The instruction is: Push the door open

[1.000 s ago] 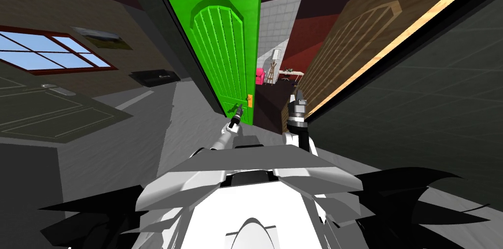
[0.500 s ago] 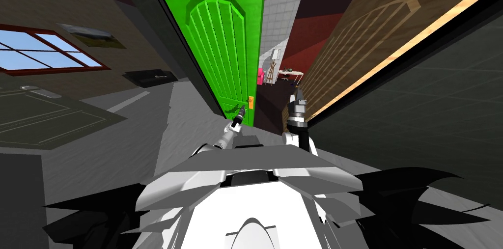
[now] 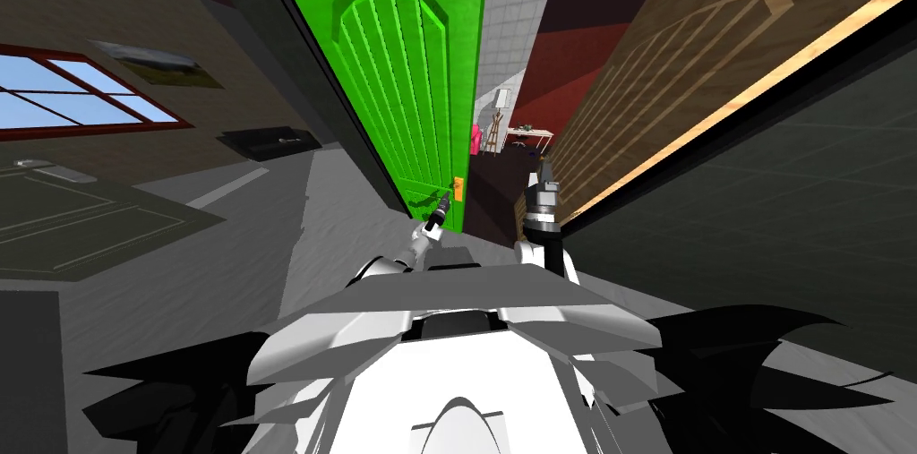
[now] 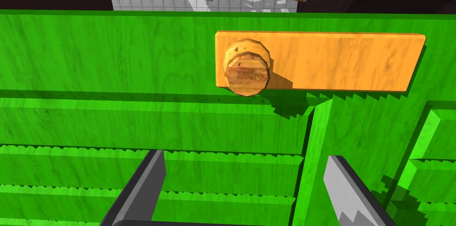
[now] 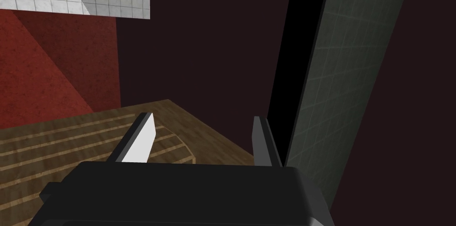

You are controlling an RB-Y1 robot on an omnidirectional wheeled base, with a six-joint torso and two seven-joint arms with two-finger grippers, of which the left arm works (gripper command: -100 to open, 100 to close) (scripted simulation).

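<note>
Grey floor (image 3: 269,234) spreads through the head view, with a window (image 3: 81,99) on the brown wall at 9 o'clock. From 12 o'clock down to the centre stands the green door (image 3: 403,72), ajar. Its long axis runs along that line, its slatted face turns toward 9 o'clock, and its free edge faces the gap at the middle. A wooden door (image 3: 663,90) slants off toward 2 o'clock, and between the two doors a pink chair (image 3: 473,139) and a floor lamp (image 3: 502,99) show in the room beyond. The left gripper (image 3: 441,207) sits against the green door's near end, just below the orange plate (image 3: 457,186). The right gripper (image 3: 544,173) is raised at the foot of the wooden door, well apart from the green one.

In the left wrist view the two fingers (image 4: 142,187) stand wide apart, holding nothing, aimed at the door's slats, which run crosswise to them. Whether they touch the face cannot be told. Beyond the fingertips lies the orange plate, its long axis parallel to the door's free edge, with a round knob (image 4: 247,67) at one end pointing out at the camera.

In the right wrist view the blades are parted and empty above the wooden door's panel, beside a dark tiled wall (image 5: 347,80) edged by a black area (image 5: 303,58).
</note>
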